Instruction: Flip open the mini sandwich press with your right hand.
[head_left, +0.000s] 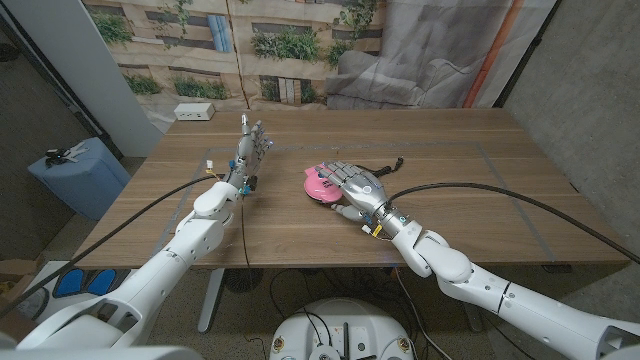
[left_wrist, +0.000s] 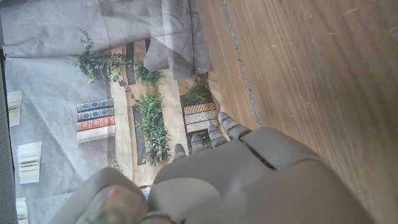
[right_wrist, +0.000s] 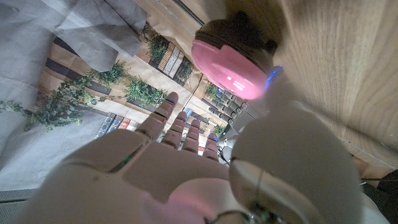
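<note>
One pink mini sandwich press (head_left: 320, 184) sits near the middle of one wooden table (head_left: 470, 215), its lid down. The right hand (head_left: 357, 184) lies over the press from the robot's right side, fingers (head_left: 335, 172) extended side by side across the lid with narrow gaps between them; the head view does not show whether they press on the lid or hover just above it. In the right wrist view the same press (right_wrist: 231, 63) appears as a rounded pink shell beyond the fingertips (right_wrist: 168, 102), with the thumb (right_wrist: 283, 99) reaching up beside it; nothing is seen gripped between thumb and fingers. One dark cord (head_left: 392, 166) trails from the press on the far side of the fingers.

The left hand (head_left: 250, 148) stands well apart from the press, raised above the table with fingers pointing forward and slightly spread, holding nothing. In the left wrist view its fingers (left_wrist: 217, 132) lie close together, their tips free of any object.

Beyond the left fingertips, at the table's far edge, rests one small white box (head_left: 195, 112). One printed backdrop of plants and shelves (head_left: 290, 45) stands behind the table
</note>
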